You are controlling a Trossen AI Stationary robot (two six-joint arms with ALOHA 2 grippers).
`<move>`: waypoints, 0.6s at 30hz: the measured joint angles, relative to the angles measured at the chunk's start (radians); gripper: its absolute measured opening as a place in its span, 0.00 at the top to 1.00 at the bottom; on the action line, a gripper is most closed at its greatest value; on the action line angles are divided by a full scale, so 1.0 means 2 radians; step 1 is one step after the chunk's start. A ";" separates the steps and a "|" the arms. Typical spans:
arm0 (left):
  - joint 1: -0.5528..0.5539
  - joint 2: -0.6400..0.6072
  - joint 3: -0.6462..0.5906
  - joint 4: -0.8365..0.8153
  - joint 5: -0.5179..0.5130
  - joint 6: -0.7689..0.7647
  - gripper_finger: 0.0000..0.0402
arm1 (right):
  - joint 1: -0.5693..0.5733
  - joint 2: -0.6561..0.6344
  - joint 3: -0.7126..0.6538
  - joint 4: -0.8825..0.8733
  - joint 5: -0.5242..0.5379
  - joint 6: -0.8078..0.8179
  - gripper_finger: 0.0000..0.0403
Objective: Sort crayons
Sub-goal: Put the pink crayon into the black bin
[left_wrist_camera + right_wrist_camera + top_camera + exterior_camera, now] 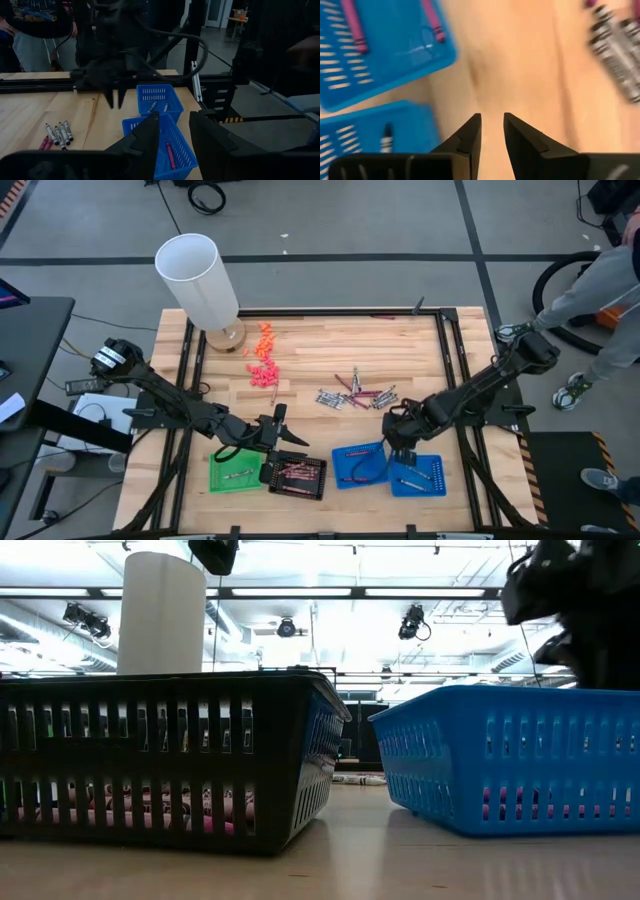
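Several loose crayons, silver-grey and maroon, lie on the wooden table at its middle; they also show in the left wrist view. Near the front edge stand a green tray, a black tray and two blue trays, each with crayons in it. My right gripper points down over bare wood at the far edge of the blue trays, fingers a little apart, nothing between them. My left gripper hangs level above the black tray, open and empty.
A tall white cylinder stands at the far left of the table, and chunky orange and pink pieces lie beside it. A dark frame rail runs along the table's sides. A person's leg and shoe show beyond the right edge.
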 joint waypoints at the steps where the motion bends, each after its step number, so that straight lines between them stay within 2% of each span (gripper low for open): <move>1: 0.000 0.000 0.000 0.000 0.000 0.000 0.70 | -0.006 -0.004 -0.007 0.012 0.008 -0.009 0.78; 9: 0.000 0.000 0.000 0.002 0.000 0.003 0.70 | -0.035 -0.041 -0.098 0.158 0.037 -0.060 0.80; 14: 0.004 0.000 0.000 -0.005 -0.002 0.007 0.70 | -0.039 -0.049 -0.139 0.211 0.099 -0.053 0.81; 18: 0.022 0.000 0.000 -0.031 -0.048 -0.028 0.70 | -0.039 -0.049 -0.161 0.254 0.122 -0.067 0.81</move>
